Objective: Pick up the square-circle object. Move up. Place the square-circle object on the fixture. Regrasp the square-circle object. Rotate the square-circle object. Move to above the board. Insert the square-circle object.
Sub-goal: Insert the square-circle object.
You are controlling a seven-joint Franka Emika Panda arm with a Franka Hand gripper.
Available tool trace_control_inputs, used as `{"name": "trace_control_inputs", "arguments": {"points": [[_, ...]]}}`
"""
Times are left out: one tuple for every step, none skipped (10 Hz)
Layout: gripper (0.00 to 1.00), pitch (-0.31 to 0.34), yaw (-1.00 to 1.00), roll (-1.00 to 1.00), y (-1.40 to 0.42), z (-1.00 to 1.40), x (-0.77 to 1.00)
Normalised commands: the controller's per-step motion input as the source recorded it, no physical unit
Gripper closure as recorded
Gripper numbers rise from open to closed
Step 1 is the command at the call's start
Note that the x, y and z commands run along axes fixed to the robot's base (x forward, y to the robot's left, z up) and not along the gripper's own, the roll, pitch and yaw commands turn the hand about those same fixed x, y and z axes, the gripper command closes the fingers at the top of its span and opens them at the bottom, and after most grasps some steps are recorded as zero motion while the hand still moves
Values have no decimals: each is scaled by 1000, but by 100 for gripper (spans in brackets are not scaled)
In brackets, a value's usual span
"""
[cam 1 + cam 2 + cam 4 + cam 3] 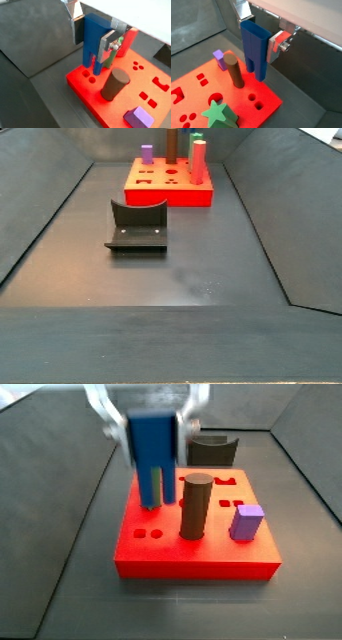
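Board (201,556) comes biggest: a flat red slab with shaped holes, sitting on the dark floor near the back of the bin in a side view (170,186). On it stand a tall dark brown cylinder (197,506), a purple square block (246,522) just beside it, a red peg (129,42) and a green star-topped post (219,114). Well apart from the board, nearer the middle of the floor, sits the fixture (136,225), a dark bracket on its base plate; in a side view it shows just behind the board (213,450). My gripper (95,41) hangs above the board near one edge, and my 2 silver fingers (276,44) are clamped on the upper part of the square-circle object (255,47). That blue piece hangs upright with its 2 prongs pointing down, their tips well above the red surface beside a pair of small holes (256,101). In a side view the blue piece (154,459) sits just beside the brown cylinder.
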Motion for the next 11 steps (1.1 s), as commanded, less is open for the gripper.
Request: {"name": "trace_control_inputs", "arguments": {"points": [[100,0,3,270,69,-531,234],[100,-4,0,283,157,-514,0],[100,-10,0,247,197,-354,-137],[100,33,0,93,83,-160,17],[100,-14,0,0,0,0,0],[100,-101,94,120,137,-311,-143],[100,-64,74,146,171,-280,-183],[100,-20,-77,14,129,-191,-454],[100,-26,-66,-13,0,-197,-369],[100,-43,-37,-134,-51,-286,-129],[100,-20,0,-173,-189,-283,0]]}}
